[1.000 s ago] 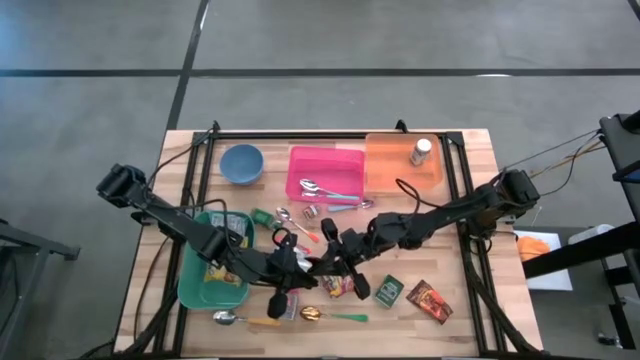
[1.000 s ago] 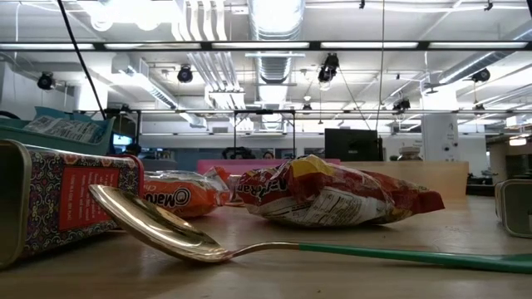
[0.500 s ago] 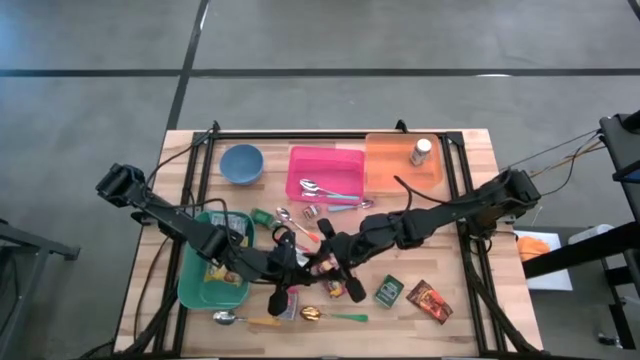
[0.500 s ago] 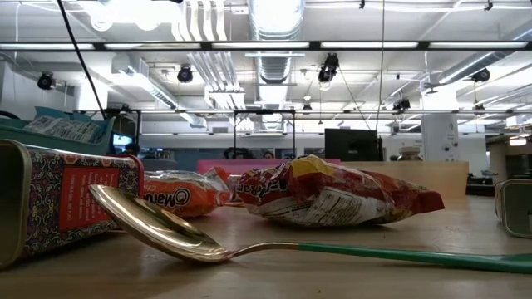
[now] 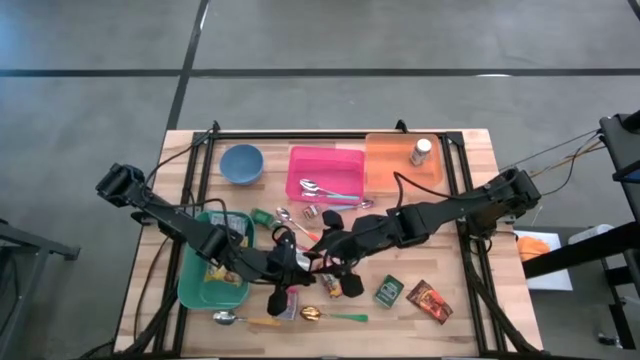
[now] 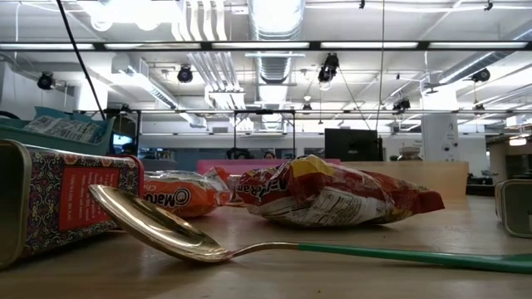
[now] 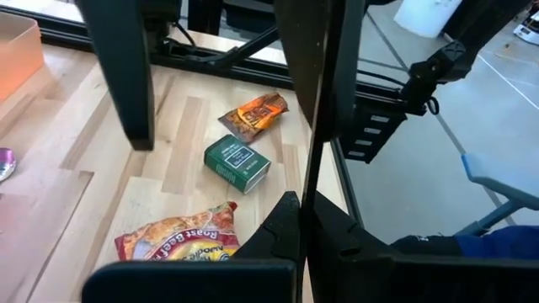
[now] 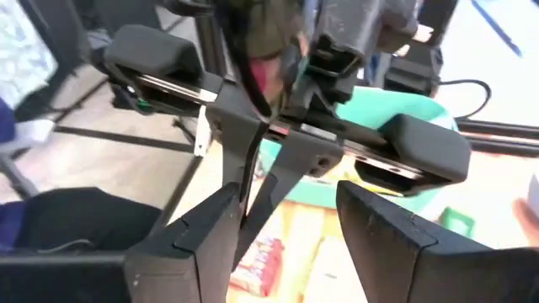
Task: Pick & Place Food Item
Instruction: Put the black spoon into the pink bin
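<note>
A red snack packet (image 5: 335,289) lies flat on the table near its middle; it also shows in the low view (image 6: 332,196) and the left wrist view (image 7: 180,241). An orange packet (image 6: 179,193) lies beside it. My two grippers meet nose to nose well above them. My right gripper (image 5: 336,264) (image 8: 290,198) is open, with nothing held between its fingers. My left gripper (image 5: 300,264) (image 7: 295,215) is shut and empty, and its fingers (image 8: 249,178) point toward the right gripper's gap. I cannot tell whether the two touch.
A teal bin (image 5: 192,285) with packets sits at the left. At the far side stand a blue bowl (image 5: 242,163), a pink bin (image 5: 300,158) holding spoons, and an orange bin (image 5: 385,160) with a bottle (image 5: 421,151). At the near side are a green box (image 5: 390,291), a brown packet (image 5: 430,300), a green-handled spoon (image 5: 330,316) and a patterned tin (image 6: 58,203).
My right gripper has turned and opened. It has drifted a little toward the far side. The packets lie where they were.
</note>
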Robot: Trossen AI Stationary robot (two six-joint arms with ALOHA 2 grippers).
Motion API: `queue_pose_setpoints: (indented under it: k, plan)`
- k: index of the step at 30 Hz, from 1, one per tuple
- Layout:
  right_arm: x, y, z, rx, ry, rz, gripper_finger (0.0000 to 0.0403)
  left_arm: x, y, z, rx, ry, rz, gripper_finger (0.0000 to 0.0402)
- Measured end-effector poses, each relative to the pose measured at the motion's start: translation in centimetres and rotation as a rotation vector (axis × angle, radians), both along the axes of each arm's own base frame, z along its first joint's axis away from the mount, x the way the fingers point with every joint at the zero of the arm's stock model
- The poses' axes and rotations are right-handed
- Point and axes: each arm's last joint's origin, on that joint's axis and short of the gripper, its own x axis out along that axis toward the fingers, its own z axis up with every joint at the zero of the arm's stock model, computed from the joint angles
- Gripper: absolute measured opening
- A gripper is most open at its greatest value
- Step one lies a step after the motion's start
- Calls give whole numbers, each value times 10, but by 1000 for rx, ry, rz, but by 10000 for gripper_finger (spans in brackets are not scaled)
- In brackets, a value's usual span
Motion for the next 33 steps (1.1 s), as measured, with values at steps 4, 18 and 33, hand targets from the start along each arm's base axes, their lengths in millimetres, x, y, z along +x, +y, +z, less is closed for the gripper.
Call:
queue_pose_setpoints:
  k: [4, 18, 33]
  plan:
    - [-1, -1, 1, -22, 28, -26, 196, 0, 0, -1, 4, 6, 3, 0]
    - [-7, 2, -12, 187, 196, -131, 196, -12, 1, 6, 50, 49, 59, 0]
    - [-2, 13, -59, -31, 370, -18, 196, -20, 1, 3, 72, 106, 66, 0]
